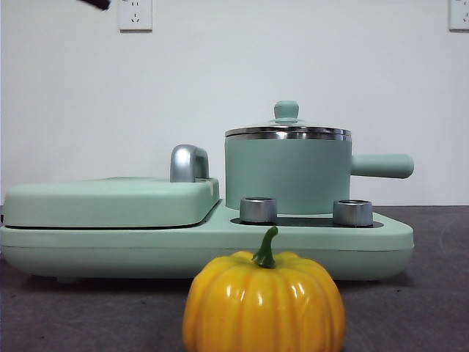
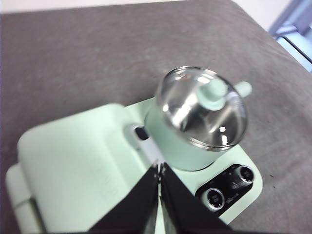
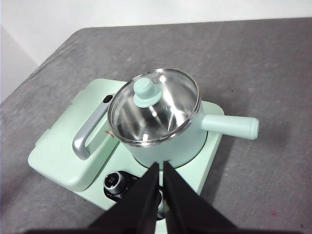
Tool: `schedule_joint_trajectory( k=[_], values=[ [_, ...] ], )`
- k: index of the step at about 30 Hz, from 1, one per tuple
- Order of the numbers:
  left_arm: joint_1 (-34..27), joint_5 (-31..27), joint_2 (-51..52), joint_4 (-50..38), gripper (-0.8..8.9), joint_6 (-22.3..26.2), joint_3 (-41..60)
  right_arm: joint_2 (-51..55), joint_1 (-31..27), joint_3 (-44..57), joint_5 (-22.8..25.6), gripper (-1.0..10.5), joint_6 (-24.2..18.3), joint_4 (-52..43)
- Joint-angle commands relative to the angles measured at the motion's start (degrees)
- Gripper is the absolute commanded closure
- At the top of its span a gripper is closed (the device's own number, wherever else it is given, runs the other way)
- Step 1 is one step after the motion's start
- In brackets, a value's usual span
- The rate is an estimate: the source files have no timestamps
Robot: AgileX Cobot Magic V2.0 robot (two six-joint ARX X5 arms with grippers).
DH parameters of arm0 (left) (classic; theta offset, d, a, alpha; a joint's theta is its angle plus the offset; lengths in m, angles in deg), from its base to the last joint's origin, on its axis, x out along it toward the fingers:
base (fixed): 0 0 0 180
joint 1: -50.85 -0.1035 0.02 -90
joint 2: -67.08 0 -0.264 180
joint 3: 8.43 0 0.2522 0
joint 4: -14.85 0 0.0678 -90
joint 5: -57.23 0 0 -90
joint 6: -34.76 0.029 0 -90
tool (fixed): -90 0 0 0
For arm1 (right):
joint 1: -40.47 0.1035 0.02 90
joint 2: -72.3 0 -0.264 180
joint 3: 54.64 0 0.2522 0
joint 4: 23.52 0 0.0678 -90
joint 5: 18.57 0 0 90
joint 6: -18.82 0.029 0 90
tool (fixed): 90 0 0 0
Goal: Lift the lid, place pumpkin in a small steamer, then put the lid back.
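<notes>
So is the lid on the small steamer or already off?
On: the lid sits level on the small steamer's rim, knob up.

The pumpkin [image 1: 264, 304] has a glossy, smooth yellow-orange skin that looks like plastic, with a duller green stem. The small steamer [image 1: 286, 176] has a smooth, satin mint-green wall and a polished metal inside that mirrors light. The lid [image 3: 155, 105] looks like clear glass in a shiny metal rim, with a matt mint knob. The cooker base [image 1: 205, 246] and its flat cover [image 1: 110, 202] are smooth matt mint, seemingly plastic; the cover's handle [image 3: 90, 131] and the two dials [image 1: 258, 210] are brushed silver metal. The bench [image 3: 273, 73] is grey and matt, with a fine rough grain.
</notes>
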Motion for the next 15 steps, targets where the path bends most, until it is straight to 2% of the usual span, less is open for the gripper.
schedule_joint_trajectory(
  k=[1,4,5,6,9,15],
  values=[
    [1.40,0.20,-1.20,-0.79,6.39,2.78,-1.86,-0.52,0.02,-1.01,-0.17,8.9,-0.85,-0.26],
    [2.21,0.17,-1.81,-1.49,3.96,2.73,-1.88,-0.76,0.02,-1.01,-0.20,7.1,-0.85,-0.31],
    [2.49,0.20,-2.08,-1.88,3.08,2.64,-1.88,-0.81,0.02,-1.01,-0.17,6.0,-0.83,-0.26],
    [2.73,0.20,-2.40,-2.21,2.74,2.45,-1.92,-0.83,0.02,-1.01,-0.20,5.3,-0.79,-0.24],
    [3.58,0.20,-3.98,-2.32,2.74,2.32,-2.47,-0.83,0.02,-1.01,-0.20,4.3,-0.74,-0.28],
    [5.81,0.17,-9.68,-1.81,2.83,2.36,-5.81,-0.83,0.04,-1.01,-0.26,4.3,-0.61,-0.22]
  ],
)
